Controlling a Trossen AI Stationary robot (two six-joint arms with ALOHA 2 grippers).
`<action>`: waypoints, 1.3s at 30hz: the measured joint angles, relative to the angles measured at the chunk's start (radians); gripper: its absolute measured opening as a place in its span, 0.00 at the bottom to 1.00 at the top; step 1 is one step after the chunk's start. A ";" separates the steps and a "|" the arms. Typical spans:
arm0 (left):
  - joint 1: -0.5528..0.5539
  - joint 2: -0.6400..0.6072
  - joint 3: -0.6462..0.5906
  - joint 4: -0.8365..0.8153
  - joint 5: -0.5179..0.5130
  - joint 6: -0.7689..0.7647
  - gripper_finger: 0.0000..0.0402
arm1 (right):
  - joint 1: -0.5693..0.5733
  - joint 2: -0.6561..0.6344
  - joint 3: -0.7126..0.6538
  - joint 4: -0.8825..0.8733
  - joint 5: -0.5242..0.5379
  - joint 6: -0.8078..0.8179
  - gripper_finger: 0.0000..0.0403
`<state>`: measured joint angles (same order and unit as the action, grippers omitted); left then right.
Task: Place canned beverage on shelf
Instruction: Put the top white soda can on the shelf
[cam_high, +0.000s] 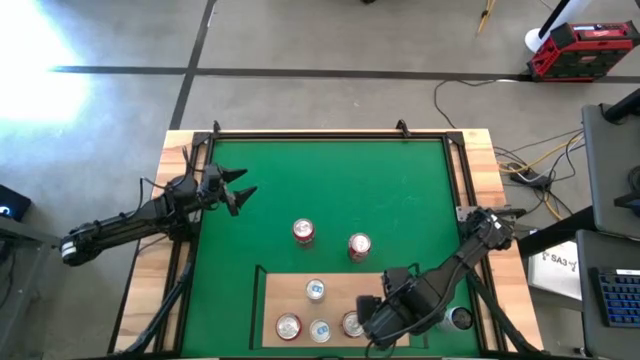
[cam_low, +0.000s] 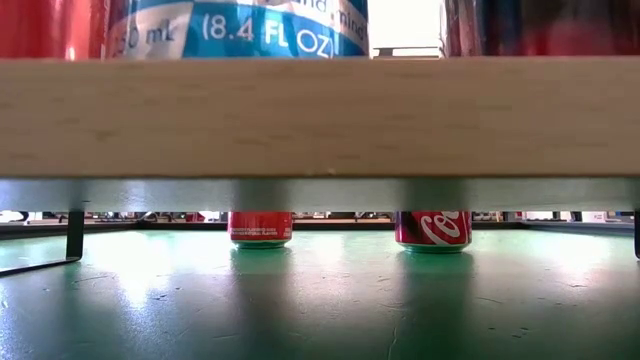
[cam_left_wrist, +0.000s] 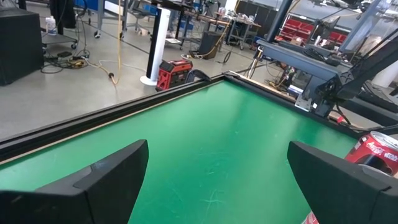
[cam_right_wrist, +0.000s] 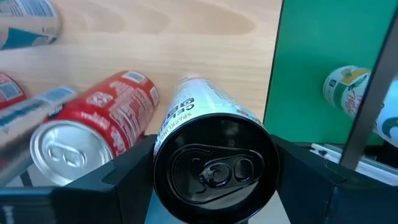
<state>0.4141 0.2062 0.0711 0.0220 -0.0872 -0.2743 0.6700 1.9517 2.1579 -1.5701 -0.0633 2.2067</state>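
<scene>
Two dark fingers of the right gripper (cam_right_wrist: 211, 163) are clenched on a black-topped can (cam_right_wrist: 211, 158), held over the pale wood shelf (cam_high: 340, 287) at its right end. Just beside that grip stands a red can (cam_right_wrist: 93, 127), close enough to crowd it, with two blue-and-white cans (cam_high: 316, 290) and another red one (cam_high: 289, 326) farther along the board. Beyond the shelf, two red cans (cam_high: 303, 231) stand on the green mat (cam_high: 330, 180), and well apart the left gripper (cam_high: 243, 193) waits spread wide.
</scene>
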 joint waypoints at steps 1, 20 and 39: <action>0.000 0.000 0.000 0.000 0.000 0.000 0.92 | 0.003 -0.004 0.001 0.000 -0.001 0.002 0.65; 0.000 0.000 0.000 0.000 0.000 0.000 0.92 | 0.030 -0.011 -0.030 -0.002 -0.018 0.027 0.65; 0.000 0.000 0.000 0.000 0.000 0.000 0.92 | 0.030 -0.012 -0.031 0.015 -0.024 0.024 0.79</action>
<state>0.4141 0.2062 0.0711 0.0223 -0.0870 -0.2743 0.7002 1.9396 2.1265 -1.5551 -0.0869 2.2312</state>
